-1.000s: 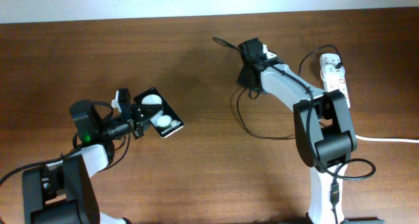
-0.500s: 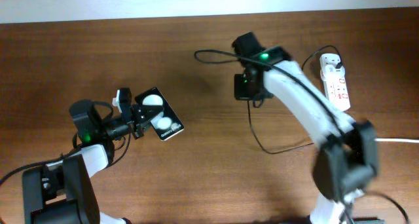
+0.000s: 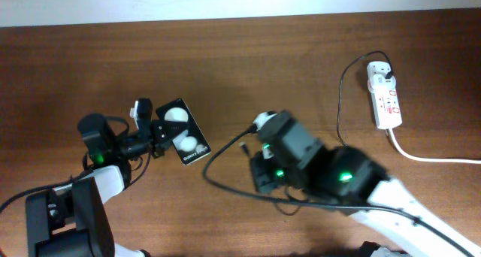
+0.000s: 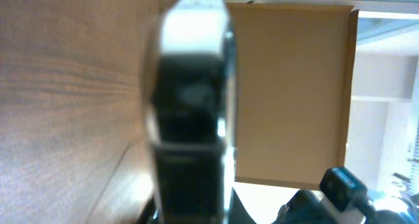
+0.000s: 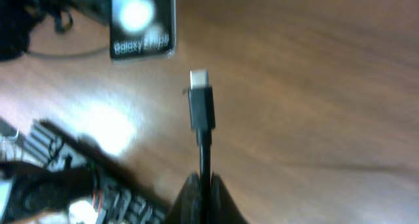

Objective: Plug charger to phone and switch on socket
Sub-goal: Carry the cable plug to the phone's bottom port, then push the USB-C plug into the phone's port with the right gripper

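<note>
The phone (image 3: 184, 133) is black and glossy with two white round blobs. My left gripper (image 3: 154, 129) is shut on its left end and holds it above the table at the left. In the left wrist view the phone (image 4: 190, 112) shows edge-on and blurred. My right gripper (image 3: 254, 158) is shut on the charger cable (image 3: 218, 155) just behind its black connector tip (image 5: 200, 106). In the right wrist view the tip points past the phone's right side, a short gap away. The white socket strip (image 3: 385, 99) lies at the far right with the white plug adapter (image 3: 379, 71) in it.
The socket's thick white cord (image 3: 432, 158) runs off to the right edge. The charger cable loops on the table in front of my right arm. A brown cardboard box (image 4: 288, 86) stands beyond the table. My left arm's base (image 3: 68, 212) is at the front left.
My right arm has swung from the back of the table to the front middle, carrying the connector toward the phone. The left gripper has tilted the phone slightly.
</note>
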Robot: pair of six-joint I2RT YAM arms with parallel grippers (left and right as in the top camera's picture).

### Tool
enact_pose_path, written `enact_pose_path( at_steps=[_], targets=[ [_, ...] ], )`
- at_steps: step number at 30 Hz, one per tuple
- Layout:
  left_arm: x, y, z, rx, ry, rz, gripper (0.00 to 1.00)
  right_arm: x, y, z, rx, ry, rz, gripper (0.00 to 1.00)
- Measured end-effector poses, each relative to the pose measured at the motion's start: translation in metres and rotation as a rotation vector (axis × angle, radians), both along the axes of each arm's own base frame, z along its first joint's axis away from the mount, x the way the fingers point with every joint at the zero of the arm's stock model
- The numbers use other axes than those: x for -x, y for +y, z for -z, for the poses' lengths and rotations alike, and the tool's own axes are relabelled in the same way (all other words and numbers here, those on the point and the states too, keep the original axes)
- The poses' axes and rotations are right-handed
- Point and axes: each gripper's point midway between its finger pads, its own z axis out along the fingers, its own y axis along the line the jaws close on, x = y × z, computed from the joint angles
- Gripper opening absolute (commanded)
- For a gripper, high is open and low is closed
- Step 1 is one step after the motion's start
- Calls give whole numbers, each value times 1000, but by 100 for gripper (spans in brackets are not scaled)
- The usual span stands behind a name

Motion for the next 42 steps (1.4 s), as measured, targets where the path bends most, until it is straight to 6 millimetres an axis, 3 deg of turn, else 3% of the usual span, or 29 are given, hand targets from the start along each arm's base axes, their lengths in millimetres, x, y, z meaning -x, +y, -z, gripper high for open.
enact_pose_path(
  at_steps=[3, 7, 11, 32, 36, 42],
  targets=[
    [-4, -4, -7, -27, -87, 3, 0, 2, 28, 28, -30, -10, -36, 4],
    [-10, -16, -5, -48, -90, -16, 0, -5, 45, 45, -26, 5, -38, 4],
    [-14, -15, -4, -37, -35, -46, 0, -5, 59, 54, -53, 36, -64, 4],
    [-13, -15, -5, 22, 109, -45, 0, -15, 67, 53, -63, -10, -79, 4],
    [-12, -16, -5, 29, 125, -40, 0, -15, 68, 63, -42, 7, -81, 4],
    [-12, -15, -5, 30, 128, -41, 0, -15, 70, 63, -48, 10, -87, 4]
  ],
)
